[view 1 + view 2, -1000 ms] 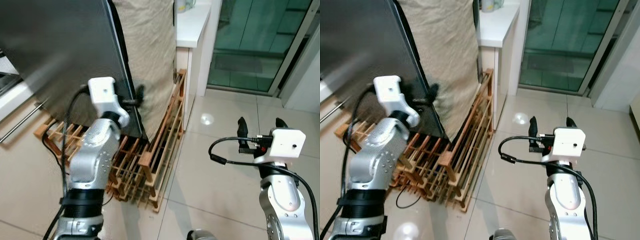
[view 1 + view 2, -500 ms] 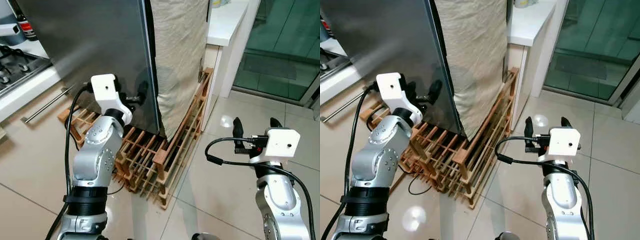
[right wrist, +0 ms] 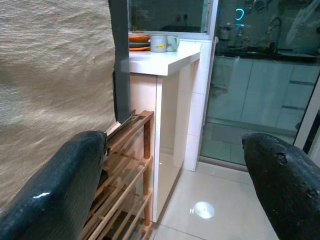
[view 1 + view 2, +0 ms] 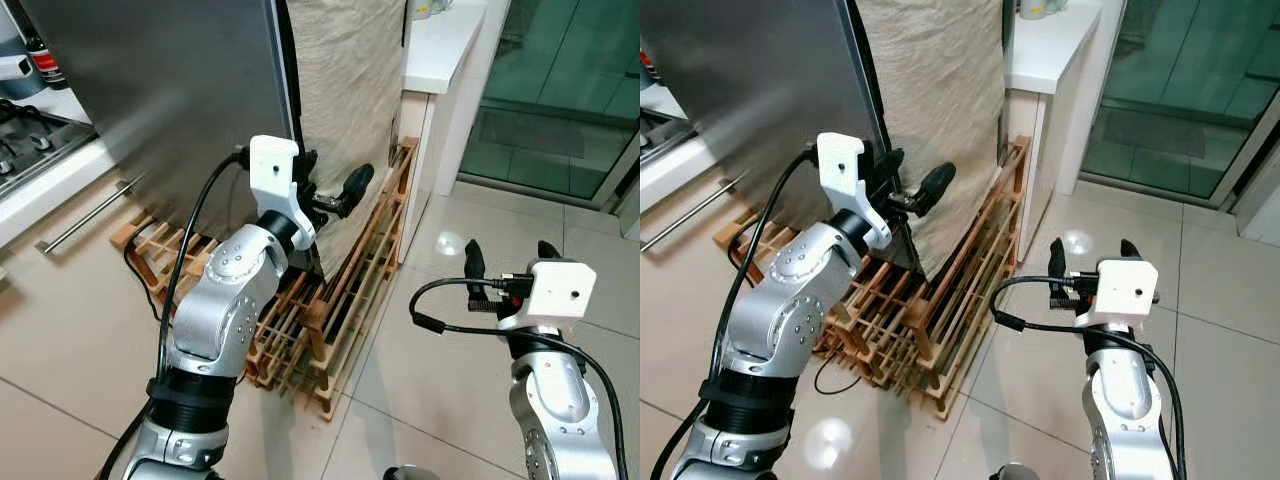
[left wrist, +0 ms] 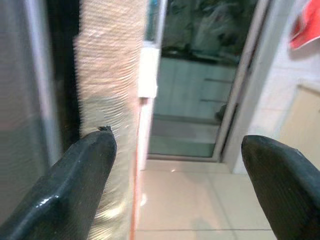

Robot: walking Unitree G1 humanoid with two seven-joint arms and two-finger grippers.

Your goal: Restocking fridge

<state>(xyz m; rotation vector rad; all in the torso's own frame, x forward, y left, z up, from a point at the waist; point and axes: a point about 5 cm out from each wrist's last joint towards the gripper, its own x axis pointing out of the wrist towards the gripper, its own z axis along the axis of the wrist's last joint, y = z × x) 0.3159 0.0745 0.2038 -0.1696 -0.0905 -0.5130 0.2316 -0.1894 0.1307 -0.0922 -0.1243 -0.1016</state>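
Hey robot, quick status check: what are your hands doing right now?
Left tool open, raised at the fridge door edge. Right tool open, idle over the floor tiles. Burlap cloth and wooden rack beside the door.

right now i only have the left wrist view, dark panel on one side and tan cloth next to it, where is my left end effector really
Observer: The left end effector is raised at the front edge of the grey fridge door, fingers open around nothing.
Operator: what's the cloth
Observer: A beige cloth hangs over the fridge side, down to a wooden rack on the floor.
Operator: and the right arm
Observer: The right end effector is open, held low over the floor tiles, apart from the rack.
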